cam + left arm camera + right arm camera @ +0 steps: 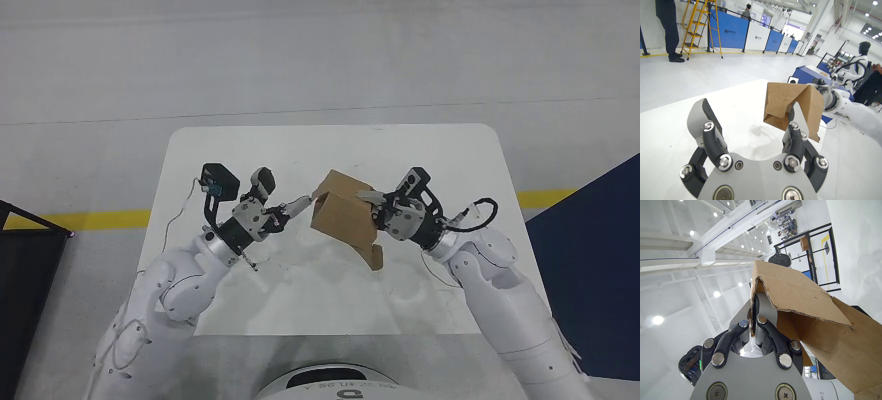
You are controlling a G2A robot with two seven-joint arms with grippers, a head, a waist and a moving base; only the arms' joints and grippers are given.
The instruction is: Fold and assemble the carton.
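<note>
box (345, 215) looks light and bendy (flaps probably crease easy), best held by a flap edge where right claw (754, 306) pinches it, left claw (750, 106) wide open, empty

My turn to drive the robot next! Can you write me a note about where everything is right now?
Right gripper: shut on a wall edge of the carton, holding it tilted over the middle of the table.
Left gripper: open, one finger at the carton's near end.
Done: carton opened into a box shape.
Left: end flaps not yet folded shut.
</note>
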